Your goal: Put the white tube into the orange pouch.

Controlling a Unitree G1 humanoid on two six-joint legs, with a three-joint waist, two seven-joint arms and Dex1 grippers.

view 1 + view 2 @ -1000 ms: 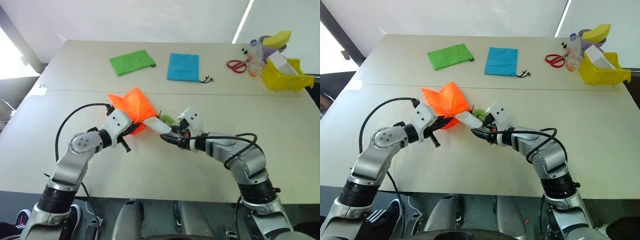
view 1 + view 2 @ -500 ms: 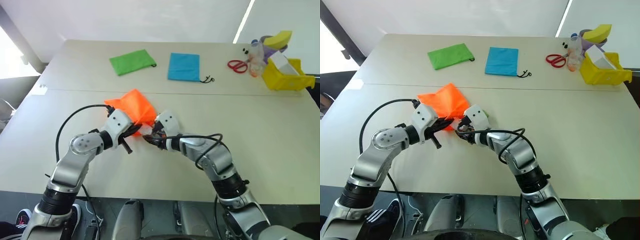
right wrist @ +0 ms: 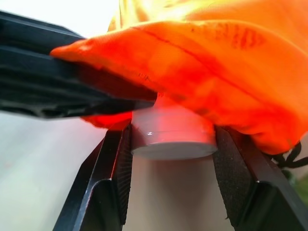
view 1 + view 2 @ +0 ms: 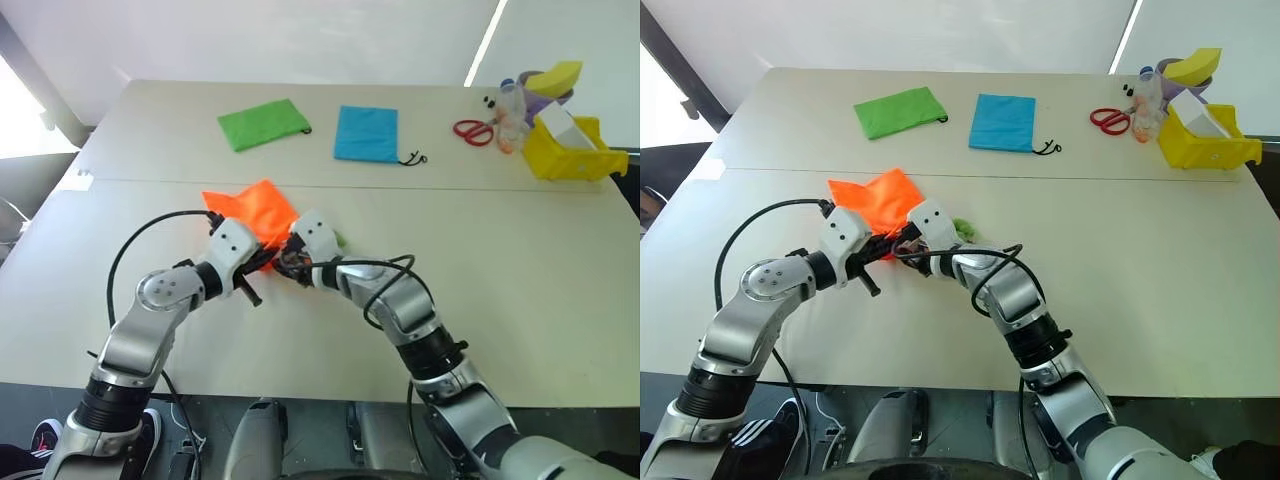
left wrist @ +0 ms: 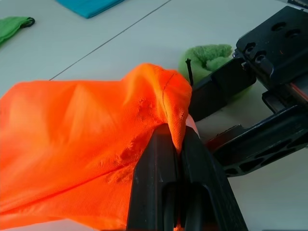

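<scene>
A: Item 1, white tube (image 3: 173,137). Where is it?
B: Clamped by its cap end between the 2 fingers of the right hand (image 4: 908,249), the rest already under the mouth of the orange pouch (image 4: 258,208), near the middle of the table (image 4: 520,260).
A: Change in the last second?
B: The right hand has crossed leftward from beside the green ball (image 5: 209,57); the tube was then fully outside.
A: Item 2, left hand (image 5: 175,144)?
B: Pinched tight on the pouch rim, holding it up. Insertion looks partly done; release remains.
</scene>
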